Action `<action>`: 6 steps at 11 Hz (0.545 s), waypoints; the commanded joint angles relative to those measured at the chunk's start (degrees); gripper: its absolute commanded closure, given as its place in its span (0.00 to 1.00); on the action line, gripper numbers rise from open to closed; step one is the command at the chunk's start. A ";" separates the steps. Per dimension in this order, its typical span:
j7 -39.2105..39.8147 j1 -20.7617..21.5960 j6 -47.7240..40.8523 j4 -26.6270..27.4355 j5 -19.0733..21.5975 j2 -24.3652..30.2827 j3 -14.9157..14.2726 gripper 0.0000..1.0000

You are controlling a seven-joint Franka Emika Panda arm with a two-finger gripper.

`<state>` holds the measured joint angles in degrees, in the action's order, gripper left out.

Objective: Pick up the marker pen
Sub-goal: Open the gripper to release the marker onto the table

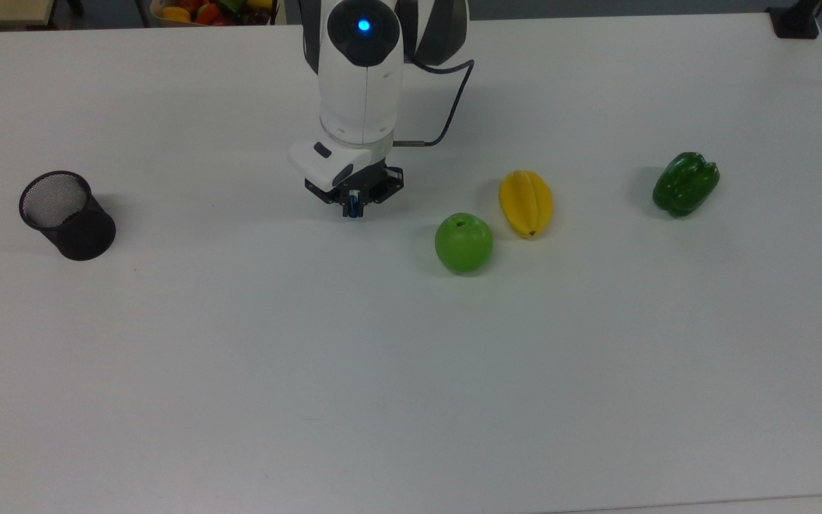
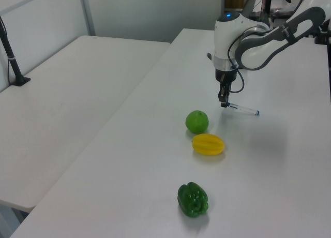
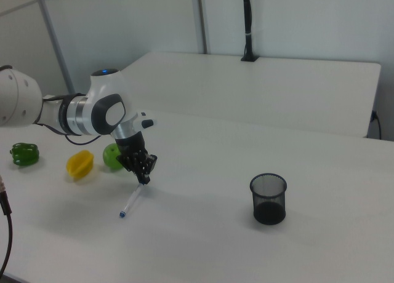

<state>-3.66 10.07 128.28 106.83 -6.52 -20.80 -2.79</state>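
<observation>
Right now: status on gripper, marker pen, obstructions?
Gripper shut on marker pen at its capped end. Pen tilted, far tip low near table. Green apple close by, not touching; mesh cup well apart.

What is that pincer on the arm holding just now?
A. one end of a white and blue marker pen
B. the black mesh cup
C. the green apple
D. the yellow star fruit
A: the pincer grips the capped end of the marker pen, whose other end slants down towards the table.
</observation>
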 commanded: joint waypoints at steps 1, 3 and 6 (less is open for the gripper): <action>0.14 -0.05 3.21 1.54 -0.07 -0.03 -0.19 0.56; -0.47 -0.31 2.95 1.19 0.02 0.50 -0.19 0.06; -1.43 -0.31 -0.02 0.58 0.02 4.00 -0.11 0.00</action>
<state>-3.80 9.77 129.77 106.59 -6.51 -20.93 -2.91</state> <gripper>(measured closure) 0.093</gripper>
